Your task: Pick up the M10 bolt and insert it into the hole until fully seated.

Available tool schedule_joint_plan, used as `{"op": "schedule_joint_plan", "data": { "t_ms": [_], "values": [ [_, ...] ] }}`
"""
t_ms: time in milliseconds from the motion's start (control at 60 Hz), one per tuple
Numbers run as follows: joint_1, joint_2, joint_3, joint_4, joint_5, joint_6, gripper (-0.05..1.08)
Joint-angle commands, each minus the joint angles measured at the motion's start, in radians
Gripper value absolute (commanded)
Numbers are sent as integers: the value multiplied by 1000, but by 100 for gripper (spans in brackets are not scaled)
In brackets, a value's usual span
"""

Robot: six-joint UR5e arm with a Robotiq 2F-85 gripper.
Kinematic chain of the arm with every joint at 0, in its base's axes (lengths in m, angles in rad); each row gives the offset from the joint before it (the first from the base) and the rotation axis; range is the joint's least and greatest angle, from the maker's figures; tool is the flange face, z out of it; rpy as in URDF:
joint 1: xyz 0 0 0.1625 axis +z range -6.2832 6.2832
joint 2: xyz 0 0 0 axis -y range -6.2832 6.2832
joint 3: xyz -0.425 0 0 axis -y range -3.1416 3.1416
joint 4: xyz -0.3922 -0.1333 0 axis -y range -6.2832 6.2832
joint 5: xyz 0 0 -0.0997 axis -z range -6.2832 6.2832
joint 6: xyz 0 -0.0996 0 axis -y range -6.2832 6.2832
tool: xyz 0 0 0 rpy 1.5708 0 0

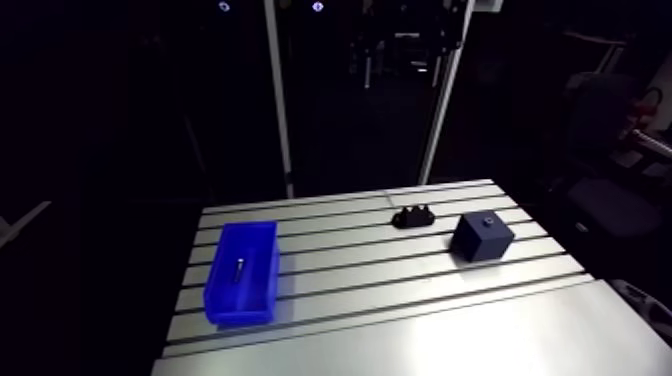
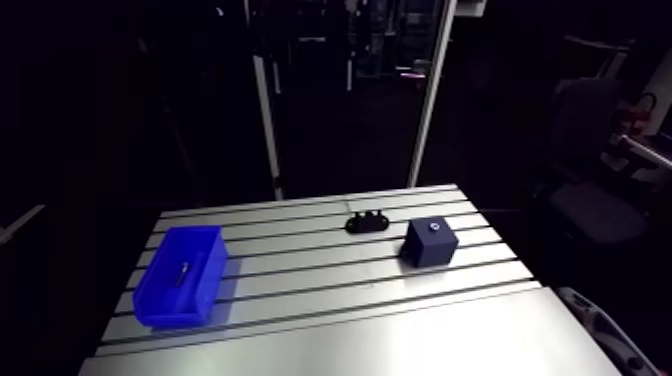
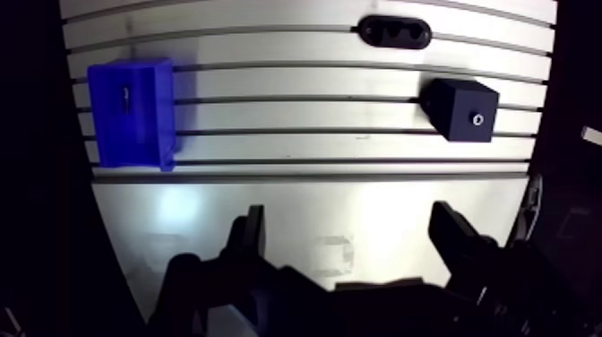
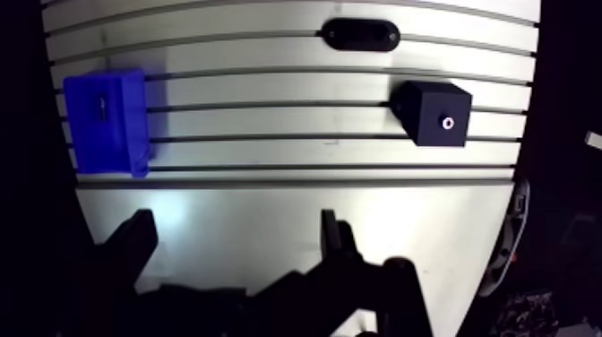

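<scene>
- The gripper [image 3: 354, 242] is wide open and holds nothing; its two dark fingers [image 3: 253, 237] stand far apart over the smooth, unslotted strip of the table [image 1: 450, 330].
- The bolt [image 1: 240, 268] lies on the floor of an open-topped blue bin [image 3: 152, 134], roughly along the bin's length and closer to its far end.
- The bin's walls rise on all four sides of the bolt; only the top is open.
- The bin sits on the slotted part of the table, ahead of the gripper and off to the side of one finger, well apart from it.
- A dark blue block [image 1: 480, 245] stands on the slotted part toward the opposite side, well apart from the bin.
- The hole [image 1: 486, 222] is in the block's top face, ringed in a lighter colour.
- A small black part [image 1: 416, 215] with rounded humps lies near the block, just beyond it.
- Between bin and block there is only slotted table surface.
</scene>
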Motion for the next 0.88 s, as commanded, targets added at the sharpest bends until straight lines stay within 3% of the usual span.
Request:
{"op": "schedule_joint_plan", "data": {
  "t_ms": [17, 233, 267, 283, 300, 317, 333, 350, 417, 883],
  "values": [
    [68, -74, -18, 59, 34, 44, 1],
    [68, -78, -10, 64, 28, 32, 1],
    [68, -80, -4, 64, 19, 31, 1],
    [68, -83, 2, 61, 5, 30, 1],
    [68, -83, 2, 61, 5, 30, 1],
    [68, -84, 8, 57, -11, 28, 1],
    [68, -84, 8, 57, -11, 28, 1],
    [68, -86, 14, 52, -26, 27, 1],
    [68, -90, 21, 49, -45, 25, 1],
    [70, -89, 22, 48, -49, 24, 1]
  ]
}}
